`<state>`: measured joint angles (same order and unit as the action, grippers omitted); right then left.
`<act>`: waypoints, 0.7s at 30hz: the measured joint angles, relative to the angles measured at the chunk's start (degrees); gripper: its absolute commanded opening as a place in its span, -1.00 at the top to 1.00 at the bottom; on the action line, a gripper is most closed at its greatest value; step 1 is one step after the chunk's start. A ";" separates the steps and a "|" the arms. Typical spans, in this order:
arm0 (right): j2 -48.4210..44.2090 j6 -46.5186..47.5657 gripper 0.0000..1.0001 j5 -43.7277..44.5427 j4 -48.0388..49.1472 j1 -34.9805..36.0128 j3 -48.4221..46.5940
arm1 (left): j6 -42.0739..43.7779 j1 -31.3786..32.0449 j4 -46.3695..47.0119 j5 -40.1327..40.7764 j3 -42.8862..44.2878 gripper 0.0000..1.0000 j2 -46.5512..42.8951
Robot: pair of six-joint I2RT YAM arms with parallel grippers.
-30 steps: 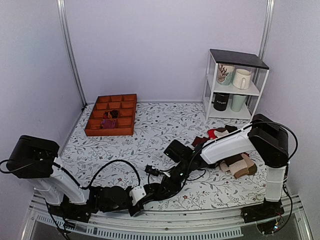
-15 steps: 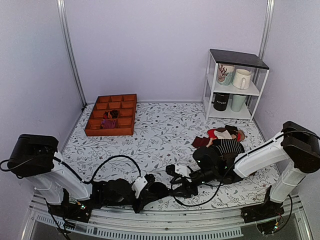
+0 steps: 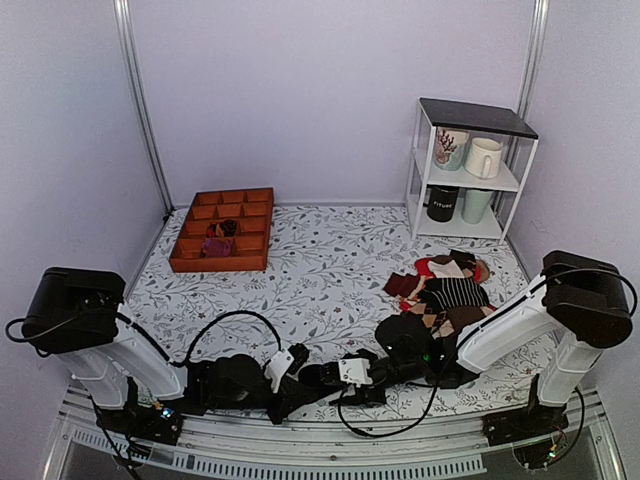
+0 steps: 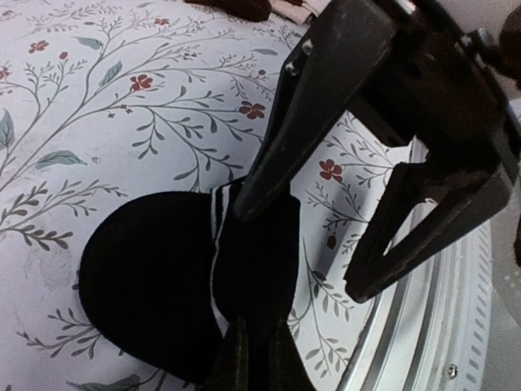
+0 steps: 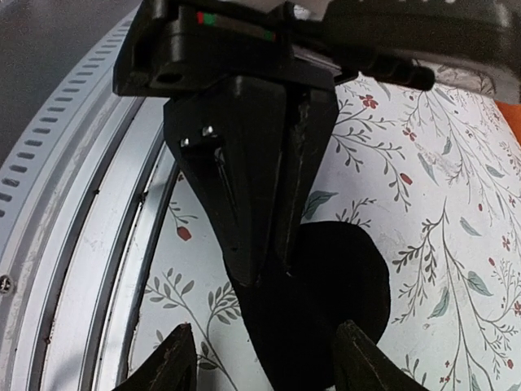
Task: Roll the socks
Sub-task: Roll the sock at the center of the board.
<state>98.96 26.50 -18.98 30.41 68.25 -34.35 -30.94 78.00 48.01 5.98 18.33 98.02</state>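
The black socks [image 4: 155, 277] lie on the floral table by its near edge, with thin white stripes [image 4: 216, 244] across one end. My left gripper [image 4: 256, 346] is shut on the striped end of the socks. My right gripper [image 5: 264, 346] is open, its fingers [image 5: 175, 362] on either side of the socks' other end, facing the left gripper [image 5: 260, 187]. In the top view the left gripper [image 3: 298, 372] and the right gripper [image 3: 345, 378] meet tip to tip over the socks [image 3: 322, 374]. In the left wrist view the open right gripper [image 4: 350, 220] stands over the socks.
A metal rail [image 3: 350, 440] runs along the near table edge right beside the grippers. A pile of mixed socks [image 3: 450, 290] lies at the right. An orange compartment tray [image 3: 222, 230] sits back left, and a white shelf with mugs [image 3: 465, 170] stands back right.
My right arm swung back to the right off the sock pile, then dropped its gripper low to the near edge at the black socks. The left gripper stayed almost in place, holding the socks.
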 measured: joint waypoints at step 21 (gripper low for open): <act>4.96 -3.26 0.66 1.64 -8.68 0.07 -7.78 | 0.90 -0.59 1.64 -1.62 -1.79 -0.04 -1.07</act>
<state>103.92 23.24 -17.34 21.74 68.31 -42.13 -30.04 77.41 49.65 4.36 16.53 96.95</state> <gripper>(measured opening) 0.175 0.232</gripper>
